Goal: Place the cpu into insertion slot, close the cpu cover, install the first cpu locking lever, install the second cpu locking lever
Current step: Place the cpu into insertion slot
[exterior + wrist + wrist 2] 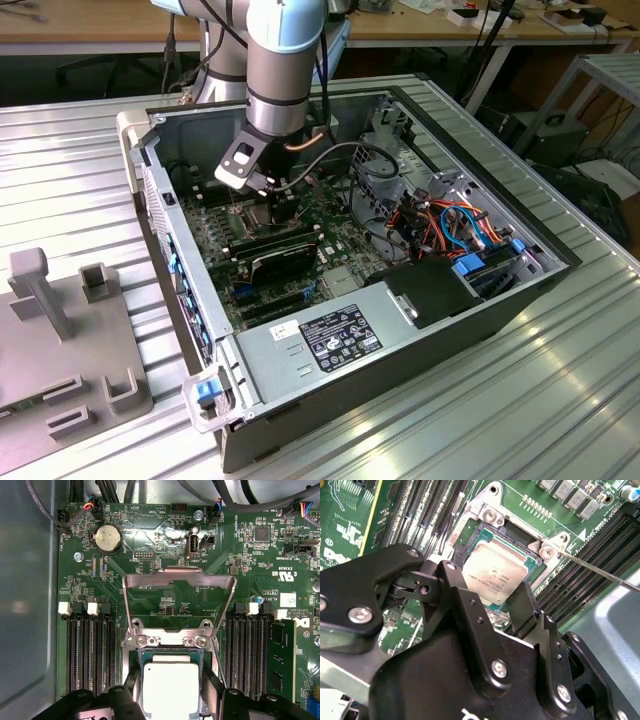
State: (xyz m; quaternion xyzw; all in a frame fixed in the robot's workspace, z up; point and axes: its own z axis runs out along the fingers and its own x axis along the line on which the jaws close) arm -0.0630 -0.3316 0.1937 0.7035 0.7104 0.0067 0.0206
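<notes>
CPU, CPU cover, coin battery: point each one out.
cpu (170,687), first wrist view, middle of its silver top.
cpu cover (179,573), first wrist view, cross bar of its frame.
coin battery (108,537), first wrist view, centre of its face.

1. The bench (560,400) is a ribbed, silver-grey metal surface of long parallel slats, and it spans the near part of the exterior view.
2. An open computer case (400,370) lies flat on the bench near its middle, open side up, with a dark wall facing the near edge.
3. A grey fixture plate (95,345) rests on the bench at the exterior view's left, near the case but apart from it. Low upright blocks and a taller post (40,290) rise from the plate.
4. At the near right, the slats show pale streaks of reflected light.
</notes>
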